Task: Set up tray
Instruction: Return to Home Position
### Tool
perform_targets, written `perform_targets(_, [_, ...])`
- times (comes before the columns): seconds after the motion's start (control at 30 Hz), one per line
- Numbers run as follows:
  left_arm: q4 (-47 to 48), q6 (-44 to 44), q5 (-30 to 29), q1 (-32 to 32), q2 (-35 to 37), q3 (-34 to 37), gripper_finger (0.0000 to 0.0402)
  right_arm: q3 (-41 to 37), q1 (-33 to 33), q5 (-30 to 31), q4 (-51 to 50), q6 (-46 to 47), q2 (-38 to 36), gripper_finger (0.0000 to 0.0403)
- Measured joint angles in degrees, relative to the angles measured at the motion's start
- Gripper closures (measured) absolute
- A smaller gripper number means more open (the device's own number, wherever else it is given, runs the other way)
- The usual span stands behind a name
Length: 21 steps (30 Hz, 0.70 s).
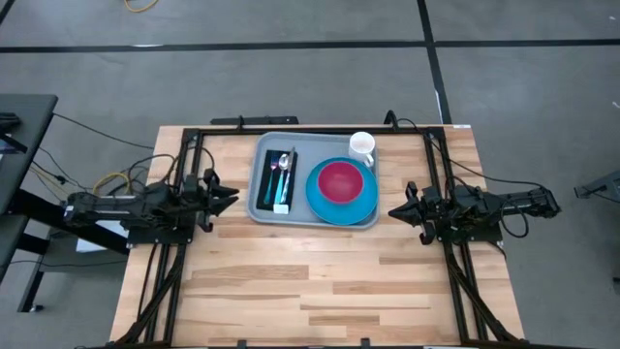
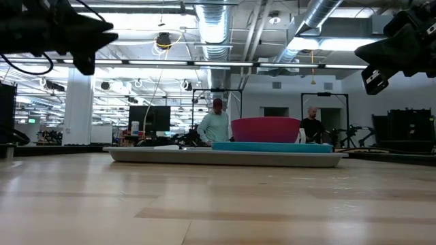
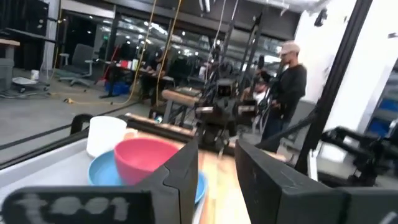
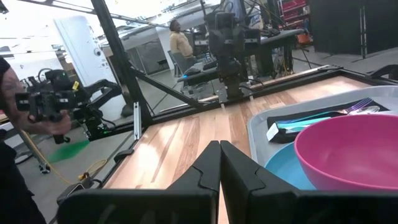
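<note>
The grey-blue tray point(image 1: 265, 207) lies flat on the far middle of the wooden table and also shows in the low view point(image 2: 225, 158). On it are a round blue plate point(image 1: 334, 209) with a pink bowl point(image 1: 341, 180) on top, a white cup point(image 1: 361, 145) at the far right corner, and a spoon point(image 1: 283, 163) and fork on a dark napkin point(image 1: 268, 176) at the left. My left gripper point(image 1: 231, 198) hovers open just left of the tray, above the table point(image 3: 217, 149). My right gripper point(image 1: 395, 211) hovers shut just right of the tray point(image 4: 219, 146).
Black frame rails point(image 1: 163, 271) run along the table's left, right and far sides. The near half of the table is bare wood point(image 1: 310, 291). People stand in the room beyond the table point(image 2: 215, 126).
</note>
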<state>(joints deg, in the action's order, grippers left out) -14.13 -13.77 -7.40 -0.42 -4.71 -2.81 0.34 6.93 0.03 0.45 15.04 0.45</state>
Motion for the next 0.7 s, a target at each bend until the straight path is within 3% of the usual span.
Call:
perform_targets(0.23, [2.8,1.9,4.4,0.0,0.0,2.1,0.0306,0.0,0.0,0.0,0.0,0.0,0.0,0.0403])
perform_targets(0.4, [11.9,1.8,8.7,0.0,0.0,2.1,0.0306,0.0,0.0,0.0,0.0,0.0,0.0,0.0403])
perform_targets(0.7, [13.8,3.7,5.5,-0.2,-0.6,1.6,0.0306,0.0,0.0,0.0,0.0,0.0,0.0,0.0403])
